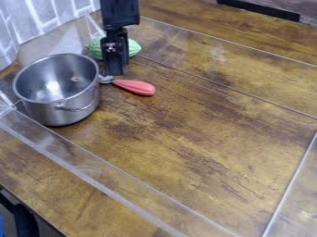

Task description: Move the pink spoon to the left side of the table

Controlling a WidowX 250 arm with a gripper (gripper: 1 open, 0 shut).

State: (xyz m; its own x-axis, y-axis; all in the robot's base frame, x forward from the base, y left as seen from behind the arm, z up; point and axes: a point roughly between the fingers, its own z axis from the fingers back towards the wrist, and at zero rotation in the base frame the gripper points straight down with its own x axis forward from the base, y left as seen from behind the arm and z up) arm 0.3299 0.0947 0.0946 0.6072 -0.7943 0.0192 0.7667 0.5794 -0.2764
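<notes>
The pink spoon [132,87] lies flat on the table [210,120], its pinkish-red handle pointing right and its silver bowl next to the steel pot. My gripper [114,67] hangs just above the spoon's bowl end, black fingers pointing down. The fingers stand a little apart with nothing between them. It partly hides the green scrubber behind it.
A steel pot [55,87] stands at the left, close to the spoon's bowl. A green knobbly scrubber [96,46] sits behind the gripper. A clear plastic raised edge [87,167] runs across the front of the table.
</notes>
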